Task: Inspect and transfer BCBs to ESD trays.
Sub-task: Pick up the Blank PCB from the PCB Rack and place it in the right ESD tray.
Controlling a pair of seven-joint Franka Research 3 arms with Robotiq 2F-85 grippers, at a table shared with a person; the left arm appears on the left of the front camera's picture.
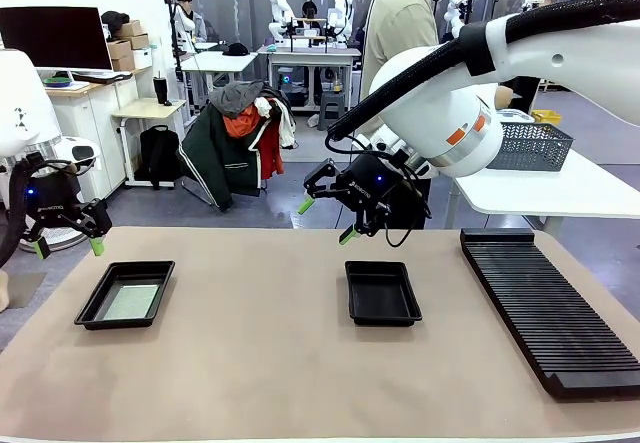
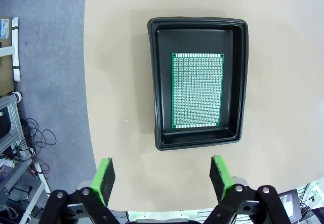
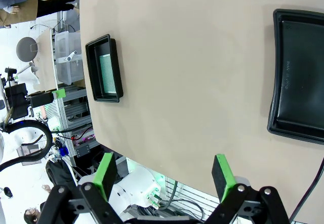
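Observation:
A black ESD tray at the table's left holds one pale green BCB, seen from above in the left wrist view as a green perforated board lying flat on the tray's floor. My left gripper hovers open above the table's left edge, in front of that tray. A second black tray sits mid-table with nothing in it, also at the right edge of the right wrist view. My right gripper hangs open high up, to the left and in front of it, fingers apart.
A long black ribbed rack lies along the table's right side. A grey mesh basket stands on a white table behind. A person stands at the far side. The tan table mat is bare between the trays.

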